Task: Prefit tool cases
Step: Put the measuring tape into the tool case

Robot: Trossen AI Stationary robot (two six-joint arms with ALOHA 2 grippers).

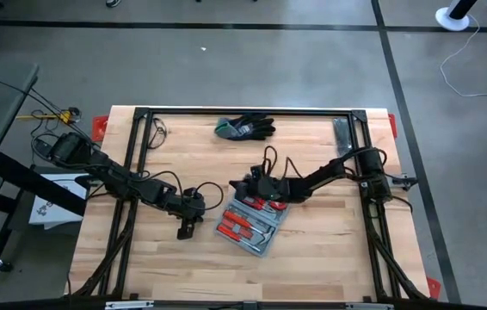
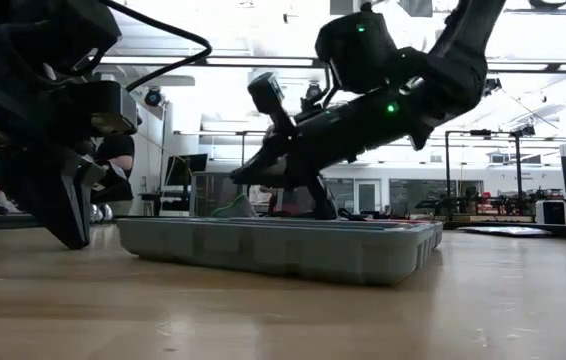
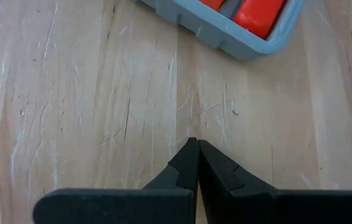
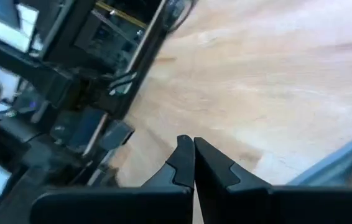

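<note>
The grey-blue tool case [image 1: 252, 226] lies open on the wooden table, flat on its bottom, with red-handled tools in its recesses. In the low view the case [image 2: 283, 245] shows as a shallow tray. My left gripper [image 1: 183, 232] is shut and points steeply down at bare wood just left of the case, its tips [image 3: 196, 142] short of the case's corner [image 3: 250, 43]. My right gripper [image 1: 233, 183] is shut and slants over the case's far left corner; in the low view its fingers [image 2: 238, 178] stand above the tray. The right wrist view shows wood beyond the right gripper [image 4: 192, 140].
Black-and-green gloves [image 1: 245, 127] lie at the table's far edge, and a narrow dark grey bar [image 1: 341, 133] lies at the far right. A black frame [image 1: 140, 116] runs along the table's edges. Bare wood spreads near and right of the case.
</note>
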